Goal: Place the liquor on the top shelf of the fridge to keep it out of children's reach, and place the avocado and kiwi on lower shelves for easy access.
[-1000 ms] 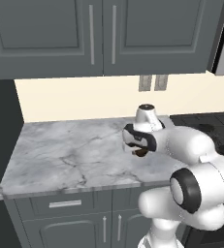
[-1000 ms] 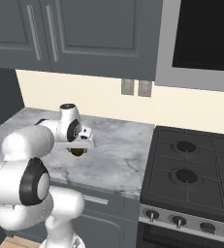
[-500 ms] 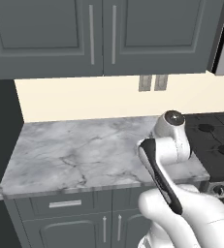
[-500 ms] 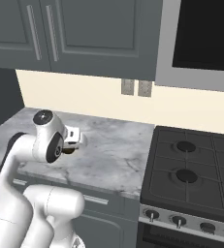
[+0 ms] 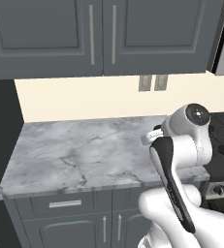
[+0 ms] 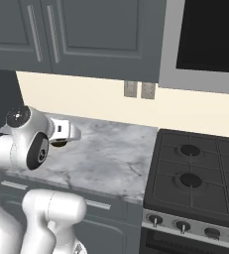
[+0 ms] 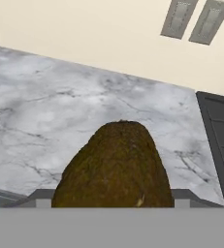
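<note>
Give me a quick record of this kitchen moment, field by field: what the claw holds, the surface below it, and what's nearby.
held item: brownish-green rough avocado, between the claw tips
claw state: shut on the avocado
surface below: grey marble counter
right of counter: black gas stove
wall: two grey outlets on the cream backsplash
above: dark grey upper cabinets

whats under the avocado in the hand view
Below the brownish-green avocado lies the grey marbled counter, bare around it. The patch directly beneath the fruit is covered, and whether it touches the counter cannot be told.
</note>
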{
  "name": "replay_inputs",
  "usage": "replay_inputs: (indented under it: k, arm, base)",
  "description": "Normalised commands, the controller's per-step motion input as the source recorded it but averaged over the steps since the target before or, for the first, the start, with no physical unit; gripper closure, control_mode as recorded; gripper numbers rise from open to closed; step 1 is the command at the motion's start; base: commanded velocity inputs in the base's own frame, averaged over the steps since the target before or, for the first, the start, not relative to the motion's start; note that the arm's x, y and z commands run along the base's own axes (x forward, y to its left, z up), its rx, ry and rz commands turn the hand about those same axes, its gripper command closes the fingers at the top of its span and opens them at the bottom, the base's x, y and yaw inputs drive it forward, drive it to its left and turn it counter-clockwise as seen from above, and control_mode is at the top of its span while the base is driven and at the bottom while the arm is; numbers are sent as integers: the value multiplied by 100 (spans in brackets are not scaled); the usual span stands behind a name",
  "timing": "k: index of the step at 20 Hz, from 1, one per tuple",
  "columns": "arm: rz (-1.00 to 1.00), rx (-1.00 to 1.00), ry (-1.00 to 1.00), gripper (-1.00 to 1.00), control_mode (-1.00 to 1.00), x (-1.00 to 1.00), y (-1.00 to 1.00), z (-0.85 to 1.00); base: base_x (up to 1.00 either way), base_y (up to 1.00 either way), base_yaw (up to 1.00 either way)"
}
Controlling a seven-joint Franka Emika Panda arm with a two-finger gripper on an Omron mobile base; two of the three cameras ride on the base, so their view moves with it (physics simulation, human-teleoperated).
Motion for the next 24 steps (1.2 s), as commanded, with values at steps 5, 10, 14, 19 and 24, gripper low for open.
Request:
replay_inputs:
  k: [5, 10, 14, 19, 24]
  arm:
    - [0, -1, -11, 100, -100, -47, 0, 51]
    - [0, -3, -6, 100, 100, -50, 0, 11]
    - [0, 0, 0, 100, 100, 0, 0, 0]
    - [0, 0, 0, 100, 100, 0, 0, 0]
    - [0, 0, 0, 100, 100, 0, 0, 0]
  base:
    - [0, 0, 0]
    - [-16, 0, 1]
    - [-87, 0, 16]
    - [-76, 0, 38]
    - [-48, 12, 51]
